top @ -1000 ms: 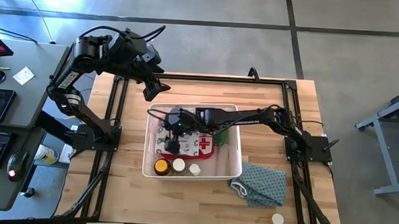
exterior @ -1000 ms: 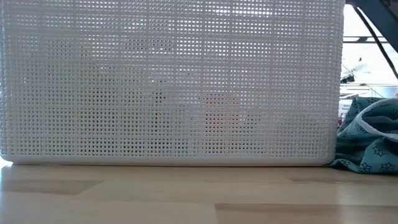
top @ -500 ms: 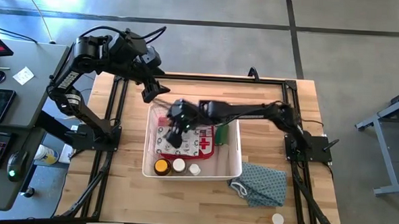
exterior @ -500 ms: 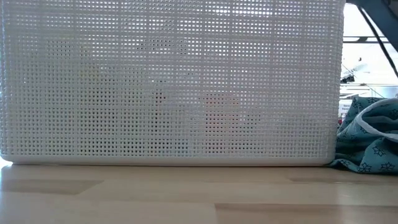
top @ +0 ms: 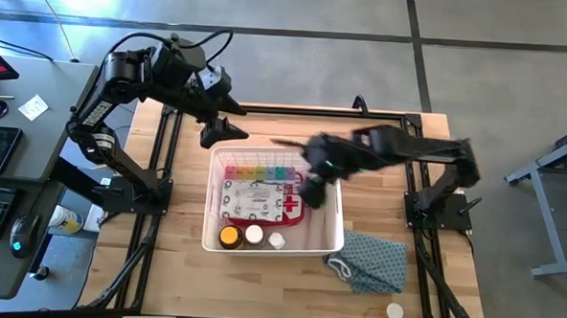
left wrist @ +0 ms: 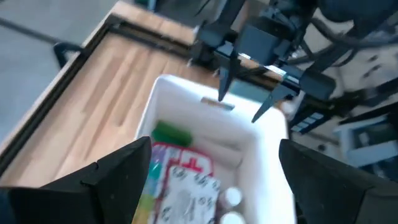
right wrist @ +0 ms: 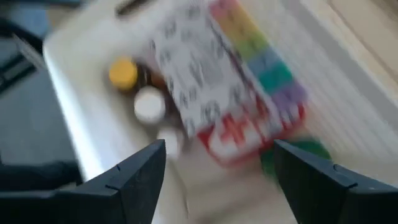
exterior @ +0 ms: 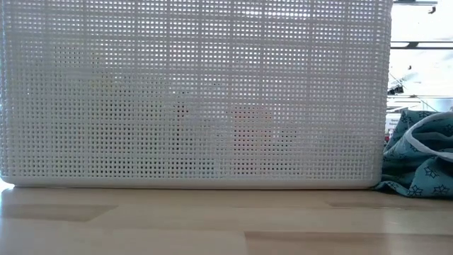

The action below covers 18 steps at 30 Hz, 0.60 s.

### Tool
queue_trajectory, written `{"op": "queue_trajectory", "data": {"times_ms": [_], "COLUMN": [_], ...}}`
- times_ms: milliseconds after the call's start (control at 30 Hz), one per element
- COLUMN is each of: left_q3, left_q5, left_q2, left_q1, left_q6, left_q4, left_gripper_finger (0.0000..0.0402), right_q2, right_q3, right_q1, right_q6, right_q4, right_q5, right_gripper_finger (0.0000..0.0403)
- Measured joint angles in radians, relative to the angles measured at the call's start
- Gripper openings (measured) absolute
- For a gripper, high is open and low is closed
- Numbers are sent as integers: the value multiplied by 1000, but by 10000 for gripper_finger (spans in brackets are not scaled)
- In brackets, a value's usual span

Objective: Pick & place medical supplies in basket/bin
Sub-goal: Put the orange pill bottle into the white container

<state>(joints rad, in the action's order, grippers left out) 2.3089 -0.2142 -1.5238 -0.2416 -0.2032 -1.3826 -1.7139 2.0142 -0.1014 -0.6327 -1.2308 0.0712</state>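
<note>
The white lattice basket (top: 336, 240) stands mid-table, and its near wall (exterior: 191, 92) fills the low view. Inside lie the rainbow pill organiser (top: 259, 168) along the far wall, the red first-aid case (top: 260, 202) flat on the bottom, and a yellow-capped amber bottle (top: 229, 236) with two white caps (top: 254, 235) at the near wall. A green roll (left wrist: 171, 134) sits in the far right corner. My right gripper (top: 311, 184) hovers open above the basket's right part (right wrist: 219, 146). My left gripper (top: 225, 132) hangs open off the basket's far left corner (left wrist: 214, 146).
A teal star-print cloth (top: 370, 261) lies on the table right of the basket's near corner (exterior: 417, 159). A small white disc (top: 394, 311) lies near the near right edge. Black frame rails (top: 158, 173) run along both sides. Bare wood shows left of the basket.
My right gripper has come up out of the basket's left part and swung toward the table's right, its arm drawing back. The pill organiser that it covered now shows lying along the basket's far wall. The other supplies have stayed put.
</note>
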Motion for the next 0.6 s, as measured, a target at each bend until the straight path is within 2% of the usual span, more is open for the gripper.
{"op": "queue_trajectory", "data": {"times_ms": [133, 300, 400, 500, 600], "left_q3": [0, 0, 0, 0, 0], "left_q5": [-58, -65, -37, 21, 48], "left_q2": [0, 10, 13, 16, 18], "left_q1": [0, 0, 5, 47, 106], "left_q6": [-48, -95, -128, -169, -198], "left_q4": [56, 25, -8, -3, 20], "left_gripper_finger": [385, 385, 385, 385, 385], "right_q2": [61, 87, 82, 67, 77], "right_q3": [0, 0, 0, -5, -81], "right_q1": [-116, -257, -363, -485, -589], "right_q6": [-115, -279, -359, -413, -510], "right_q4": [-164, -243, -287, -336, -337], "right_q5": [111, 143, 188, 315, 376], "right_gripper_finger": [281, 281, 281, 281, 276]}}
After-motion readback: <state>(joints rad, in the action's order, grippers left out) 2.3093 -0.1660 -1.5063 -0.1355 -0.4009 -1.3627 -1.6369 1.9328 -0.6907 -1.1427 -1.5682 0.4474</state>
